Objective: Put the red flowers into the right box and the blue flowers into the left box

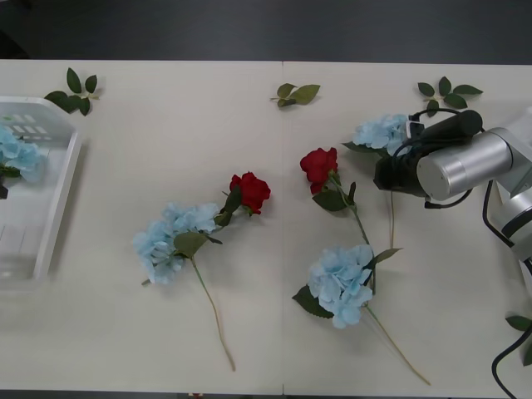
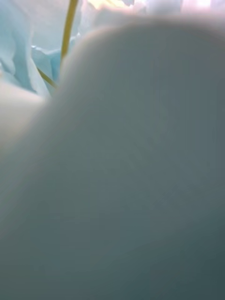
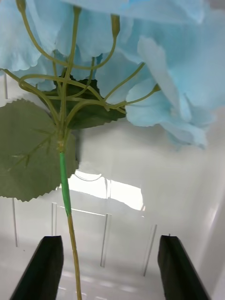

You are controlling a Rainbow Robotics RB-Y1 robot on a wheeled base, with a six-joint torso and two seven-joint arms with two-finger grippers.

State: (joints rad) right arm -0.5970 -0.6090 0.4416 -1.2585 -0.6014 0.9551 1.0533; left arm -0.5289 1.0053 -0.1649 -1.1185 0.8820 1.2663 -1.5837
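Four blue flowers: one (image 1: 17, 154) lying in the left box (image 1: 58, 204), three (image 1: 170, 237) out on the pale surface (image 1: 166, 108). Two red flowers (image 1: 251, 191) lie mid-surface. The left pincer (image 3: 110, 265) hangs over the boxed bloom, spread wide, stem between its fingers untouched. The right pincer (image 1: 391, 174) sits low beside the far blue head; I cannot tell its state. Loose leaf sprigs (image 1: 297, 93) dot the far edge.

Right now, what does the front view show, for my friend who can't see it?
Three blue flowers and two red flowers lie on a pale table. The right gripper is at one blue flower; I cannot tell whether it holds it. Another blue flower is in the left box.
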